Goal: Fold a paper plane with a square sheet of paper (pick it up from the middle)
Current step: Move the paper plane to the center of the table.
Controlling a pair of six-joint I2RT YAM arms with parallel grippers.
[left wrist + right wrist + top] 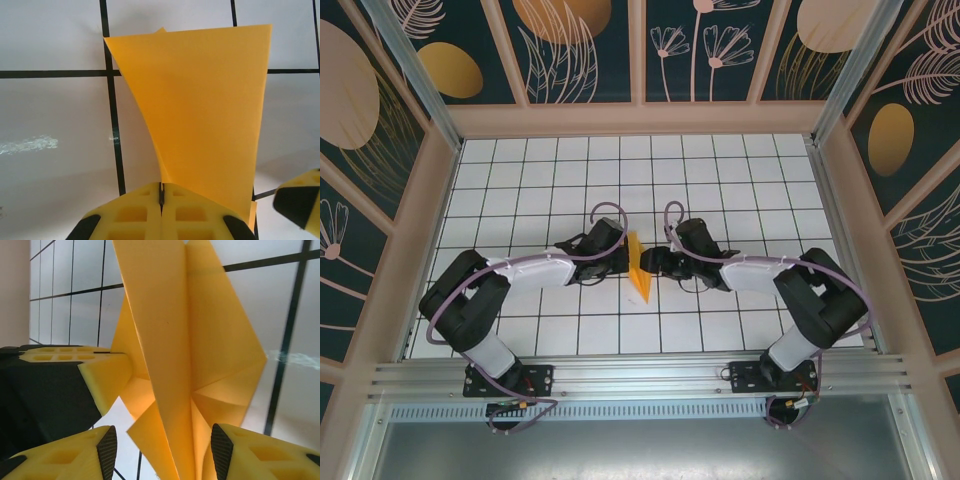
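The bright-orange sheet of paper, folded into a narrow creased shape, stands on edge above the table's middle, between the two grippers. My left gripper is shut on its lower edge, and the paper fans out beyond the yellow fingertips. In the top view this left gripper meets the paper from the left. My right gripper is open, its black-padded fingers either side of the folded layers with gaps showing. It comes from the right. The left gripper's yellow finger appears in the right wrist view.
The white gridded table lies below, ringed by tan side walls and a decorated back panel. Both arms reach inward from their bases at the near aluminium rail. A right fingertip pokes into the left wrist view.
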